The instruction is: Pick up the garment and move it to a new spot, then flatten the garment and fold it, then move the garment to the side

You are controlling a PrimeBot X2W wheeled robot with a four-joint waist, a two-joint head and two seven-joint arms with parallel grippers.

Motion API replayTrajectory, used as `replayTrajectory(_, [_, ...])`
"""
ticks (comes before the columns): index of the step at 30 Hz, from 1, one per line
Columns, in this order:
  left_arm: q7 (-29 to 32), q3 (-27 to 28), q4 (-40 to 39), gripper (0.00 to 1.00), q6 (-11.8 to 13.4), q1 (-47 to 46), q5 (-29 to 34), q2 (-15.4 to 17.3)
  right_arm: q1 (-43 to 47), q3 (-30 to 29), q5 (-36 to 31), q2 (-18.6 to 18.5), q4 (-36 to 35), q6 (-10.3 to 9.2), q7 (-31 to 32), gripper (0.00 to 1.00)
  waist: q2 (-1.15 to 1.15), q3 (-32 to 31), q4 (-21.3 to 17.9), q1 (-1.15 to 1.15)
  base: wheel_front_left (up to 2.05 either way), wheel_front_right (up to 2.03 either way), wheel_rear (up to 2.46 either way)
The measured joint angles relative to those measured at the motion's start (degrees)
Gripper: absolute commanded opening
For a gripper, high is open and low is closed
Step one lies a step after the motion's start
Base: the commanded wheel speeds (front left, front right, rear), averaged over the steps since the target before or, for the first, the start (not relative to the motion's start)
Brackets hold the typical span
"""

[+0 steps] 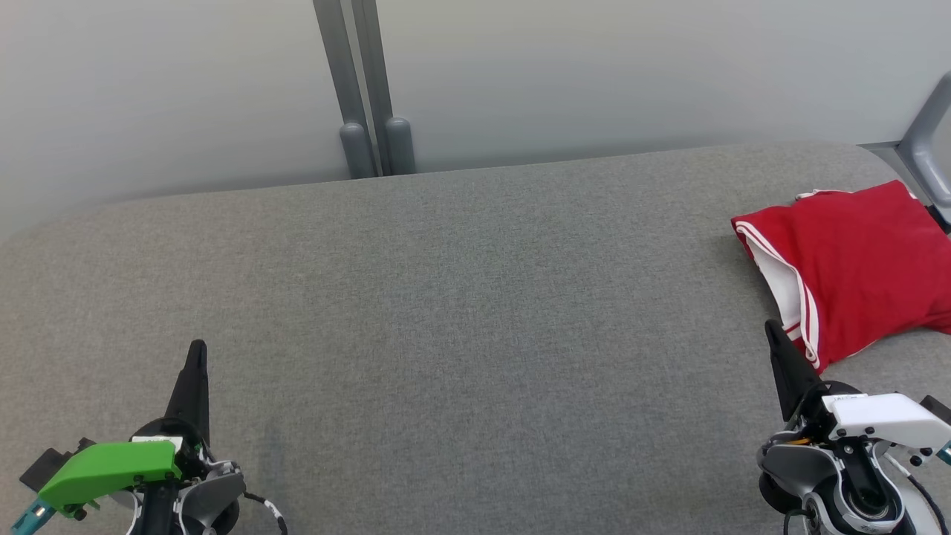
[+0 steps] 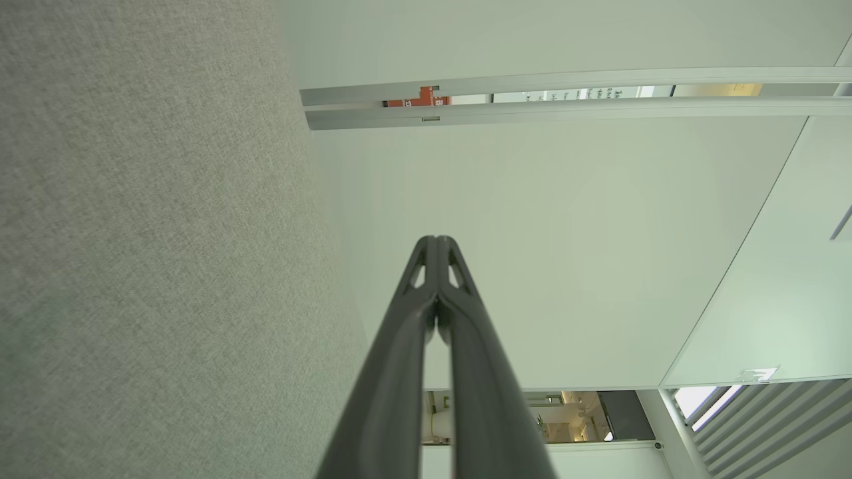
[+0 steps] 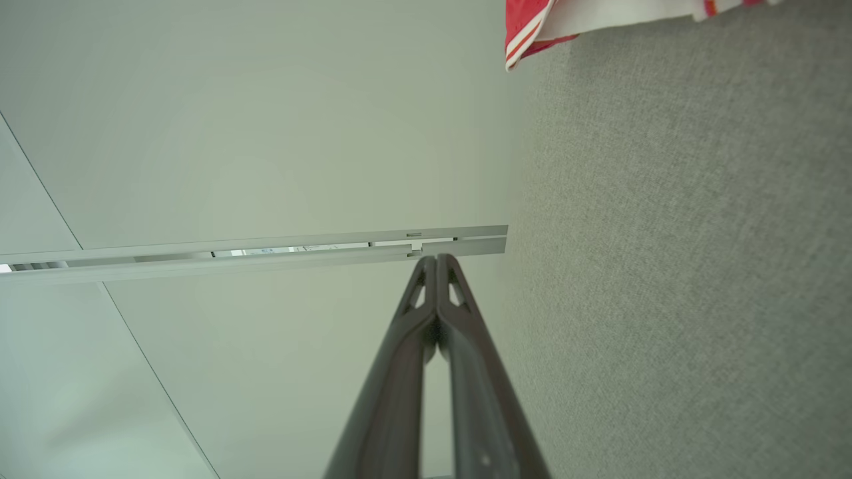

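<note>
My left claw (image 1: 197, 351) and right claw (image 1: 773, 331) are both clenched on nothing. The folded red garment (image 1: 862, 267) lies just ahead-right of the right claw, near the bench (image 1: 475, 312) edge. A careless swing there could snag its hem and undo the fold.

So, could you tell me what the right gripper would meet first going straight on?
Probably the pale wall; the right gripper points past the garment, which lies off to one side, though depth is unclear.

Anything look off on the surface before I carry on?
Nothing stands out. The red garment lies folded at the right end of the gray surface. The left gripper and right gripper are shut and empty.
</note>
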Motion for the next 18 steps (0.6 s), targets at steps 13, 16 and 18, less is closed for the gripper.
replayTrajectory(13, [0.00, 0.01, 0.00, 0.00, 0.00, 0.00, 0.00, 0.00, 0.00, 0.00, 0.00, 0.00, 0.00, 0.00, 0.00, 0.00, 0.00, 0.00, 0.00, 0.00, 0.00, 0.00, 0.00])
replayTrajectory(16, [0.00, 0.01, 0.00, 0.00, 0.00, 0.00, 0.00, 0.00, 0.00, 0.00, 0.00, 0.00, 0.00, 0.00, 0.00, 0.00, 0.00, 0.00, 0.00, 0.00, 0.00, 0.00, 0.00])
replayTrajectory(18, [0.00, 0.01, 0.00, 0.00, 0.00, 0.00, 0.00, 0.00, 0.00, 0.00, 0.00, 0.00, 0.00, 0.00, 0.00, 0.00, 0.00, 0.00, 0.00, 0.00, 0.00, 0.00, 0.00])
